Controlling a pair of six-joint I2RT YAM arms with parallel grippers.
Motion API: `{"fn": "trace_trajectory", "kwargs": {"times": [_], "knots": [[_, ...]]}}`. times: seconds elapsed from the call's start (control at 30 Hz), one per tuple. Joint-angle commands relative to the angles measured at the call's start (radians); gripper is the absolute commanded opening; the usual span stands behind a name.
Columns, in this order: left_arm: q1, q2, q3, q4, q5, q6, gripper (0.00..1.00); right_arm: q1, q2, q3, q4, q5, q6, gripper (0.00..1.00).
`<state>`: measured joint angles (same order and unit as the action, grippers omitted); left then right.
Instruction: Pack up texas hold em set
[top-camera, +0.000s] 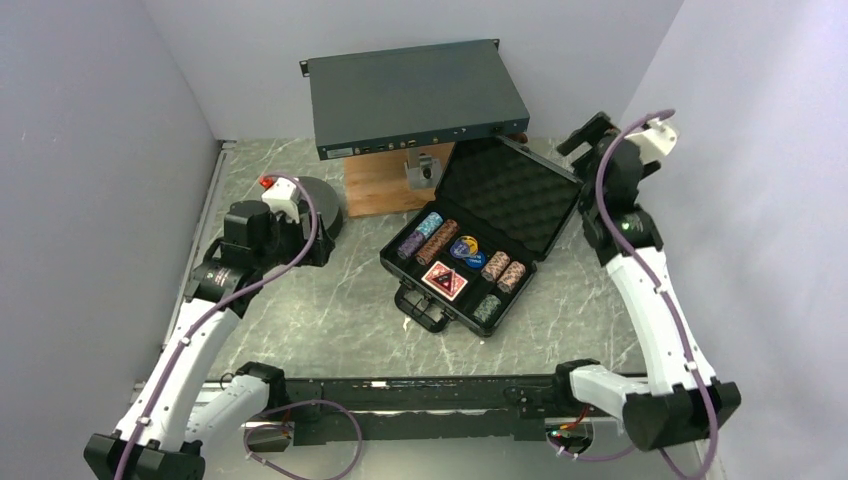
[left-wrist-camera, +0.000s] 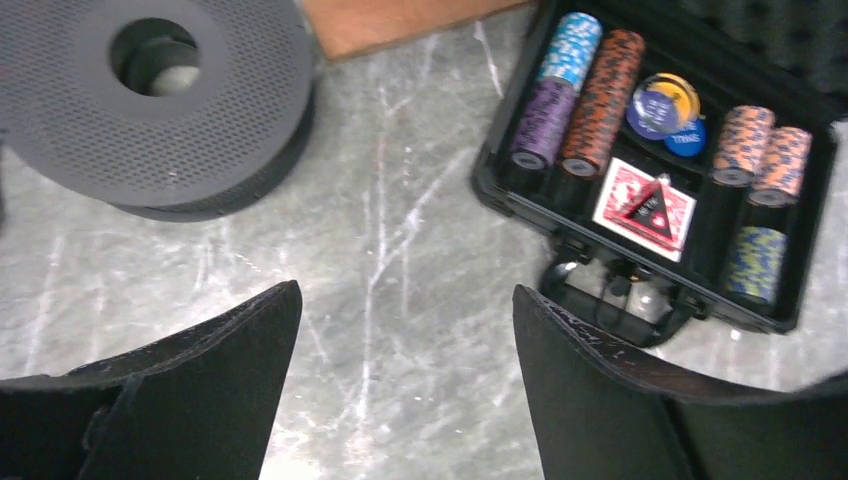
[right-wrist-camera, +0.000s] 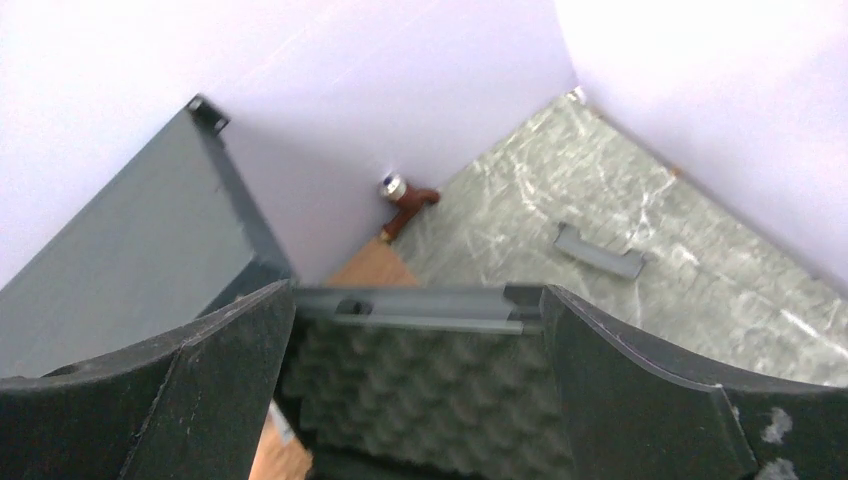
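The black hard case (top-camera: 437, 295) lies open mid-table, its foam-lined lid (top-camera: 515, 195) raised towards the back right. Its base holds chip rolls (top-camera: 438, 240), blue/yellow buttons (top-camera: 467, 250) and a red card deck with the red-black triangle (top-camera: 446, 280). In the left wrist view the case (left-wrist-camera: 500, 190), rolls (left-wrist-camera: 600, 100), buttons (left-wrist-camera: 665, 105), deck (left-wrist-camera: 645, 205) and handle (left-wrist-camera: 620, 300) show at right. My left gripper (top-camera: 315, 245) (left-wrist-camera: 405, 295) is open and empty above bare table, left of the case. My right gripper (top-camera: 582, 138) (right-wrist-camera: 415, 295) is open at the lid's top rim (right-wrist-camera: 420, 310), which shows between the fingers above the foam (right-wrist-camera: 430, 390).
A dark round spool (top-camera: 318, 205) (left-wrist-camera: 150, 100) sits by the left gripper. A large grey electronics box (top-camera: 415, 95) (right-wrist-camera: 120, 270) rests on a metal stand on a wooden board (top-camera: 380, 180) behind the case. A small grey bar (right-wrist-camera: 598, 250) lies on the table beyond the lid. Walls close in on three sides.
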<state>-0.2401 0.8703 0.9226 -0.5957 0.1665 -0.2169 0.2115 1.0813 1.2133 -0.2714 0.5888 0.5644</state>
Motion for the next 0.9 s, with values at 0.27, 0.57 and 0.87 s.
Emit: {"fn": "trace_trajectory", "kwargs": {"times": [0.27,0.57,0.87], "knots": [[-0.005,-0.096,-0.14,0.075,-0.046,0.148,0.83,-0.343,0.364,0.35,-0.179,-0.491,0.014,0.88],[-0.005,-0.085,-0.137,0.069,-0.023,0.151,0.82,-0.374,0.685,0.621,-0.372,-0.648,-0.102,0.73],[-0.005,-0.096,-0.137,0.067,-0.03,0.154,0.82,-0.371,0.797,0.648,-0.417,-0.749,-0.146,0.67]]}}
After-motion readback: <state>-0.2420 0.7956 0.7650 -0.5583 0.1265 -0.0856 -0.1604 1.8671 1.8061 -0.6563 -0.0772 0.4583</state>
